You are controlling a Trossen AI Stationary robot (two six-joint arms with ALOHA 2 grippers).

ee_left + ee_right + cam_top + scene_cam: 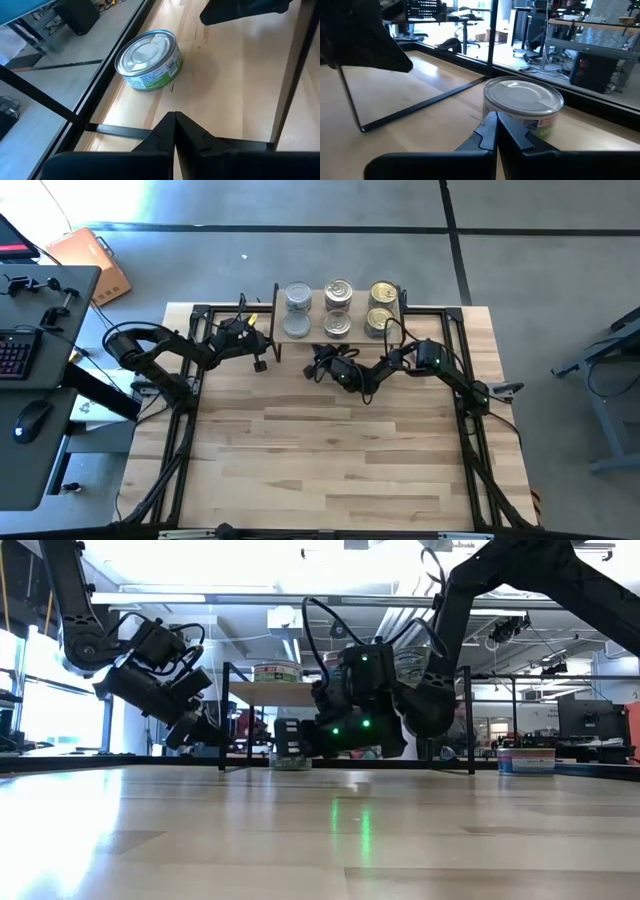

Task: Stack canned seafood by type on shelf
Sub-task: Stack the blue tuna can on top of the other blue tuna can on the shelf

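Note:
The shelf (pixel 317 310) stands at the table's far edge. Three pairs of tins sit on its board: plain grey (pixel 298 310), pull-ring (pixel 338 308) and gold (pixel 380 306). One more silver-topped tin with a green label (pixel 147 60) (pixel 522 107) (pixel 290 756) stands on its base on the tabletop beneath the shelf, hidden in the high view. My left gripper (pixel 174 119) (pixel 262 362) is shut, a little short of this tin on its left. My right gripper (pixel 496 120) (pixel 314 368) is shut and held level, pointing at the tin from the near right; the right wrist view shows a gap between them.
The shelf's thin black wire legs (pixel 292 70) (pixel 350 100) stand close to both grippers. A black frame rail (pixel 100 85) runs along the table's far edge behind the tin. Bare tabletop (pixel 330 460) stretches toward the near edge. A desk with a keyboard (pixel 30 350) is off to the left.

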